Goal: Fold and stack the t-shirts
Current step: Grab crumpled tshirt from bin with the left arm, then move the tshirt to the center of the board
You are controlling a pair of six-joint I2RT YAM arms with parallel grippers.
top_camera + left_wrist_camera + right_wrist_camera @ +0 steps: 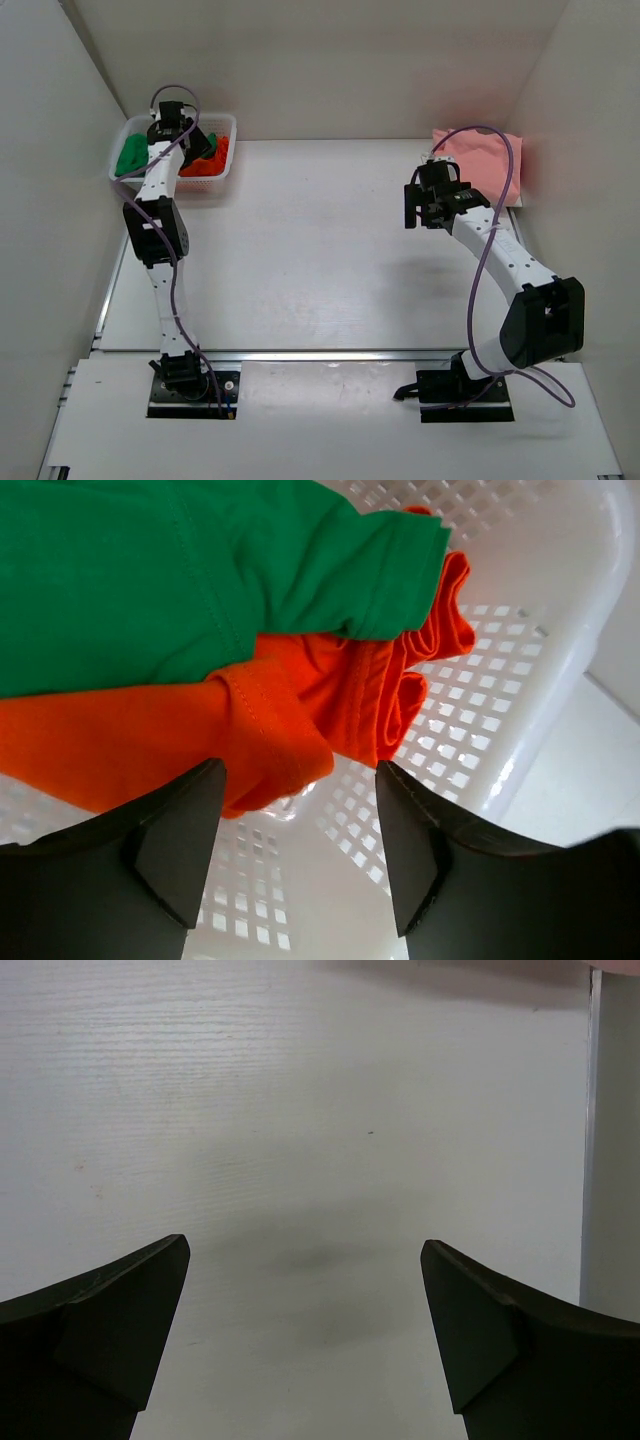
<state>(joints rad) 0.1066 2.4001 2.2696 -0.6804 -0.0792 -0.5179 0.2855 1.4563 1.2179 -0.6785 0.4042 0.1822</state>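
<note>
In the upper left of the top view, a white plastic basket (pixel 222 122) sits in the far corner of the table (pixel 320 250). Its walls and floor are a mesh of small square holes, and its rim is smooth and rounded. Two of the t-shirts lie crumpled in it. The green t-shirt (pixel 130 157) takes the left part and the orange-red t-shirt (pixel 215 155) the right.

The left gripper (pixel 185 140) hangs over the basket. In its wrist view the green t-shirt (pixel 150 570) fills the upper left as a smooth matte knit with a stitched seam running down it. It lies over the orange-red t-shirt (pixel 120 740), which bunches into soft rolled folds with a double-stitched hem. One such fold droops to the level of the dark wedge-shaped fingertips. The left gripper (pixel 300 770) is closing: the jaws still stand apart, and the basket (pixel 530 680) mesh shows in the gap between them. Whether a tip touches the cloth cannot be told.

The pale pink t-shirt (pixel 480 160) lies in the upper right of the top view, folded into a flat, roughly square packet against the right wall.

The right gripper (pixel 423 208) hovers just below and left of the packet. In its wrist view the right gripper (pixel 305 1243) is spread wide and holds nothing. Below it, the table (pixel 300 1080) is a white surface with a faint grain and a soft shadow.
</note>
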